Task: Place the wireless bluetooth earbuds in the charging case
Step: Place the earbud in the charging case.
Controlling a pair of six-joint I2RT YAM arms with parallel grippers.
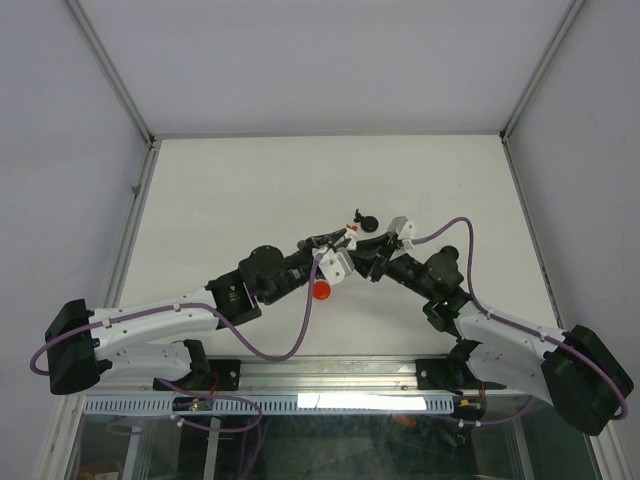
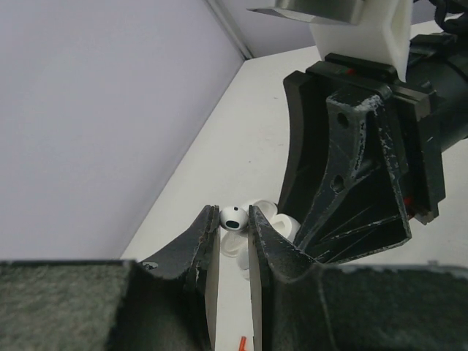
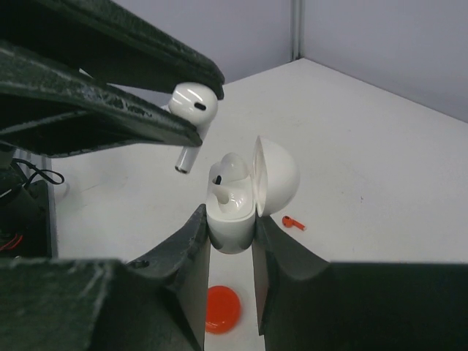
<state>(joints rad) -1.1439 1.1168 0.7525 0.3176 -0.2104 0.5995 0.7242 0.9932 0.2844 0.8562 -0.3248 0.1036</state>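
My right gripper [image 3: 230,219] is shut on a white charging case [image 3: 232,227] and holds it upright above the table. Its lid [image 3: 279,175] stands open to the right, and one white earbud [image 3: 230,174] sits in it. My left gripper [image 2: 234,212] is shut on a second white earbud [image 2: 234,217], stem pointing down. In the right wrist view that earbud [image 3: 191,106] hangs just above and left of the case, apart from it. In the top view both grippers meet at mid-table, left [image 1: 345,240] and right [image 1: 372,262].
A red puck-shaped case [image 1: 322,290] lies on the table below the grippers and shows in the right wrist view [image 3: 221,308]. A small red earbud [image 3: 292,221] lies right of the white case. A black puck [image 1: 371,224] with a black earbud [image 1: 357,213] sits behind.
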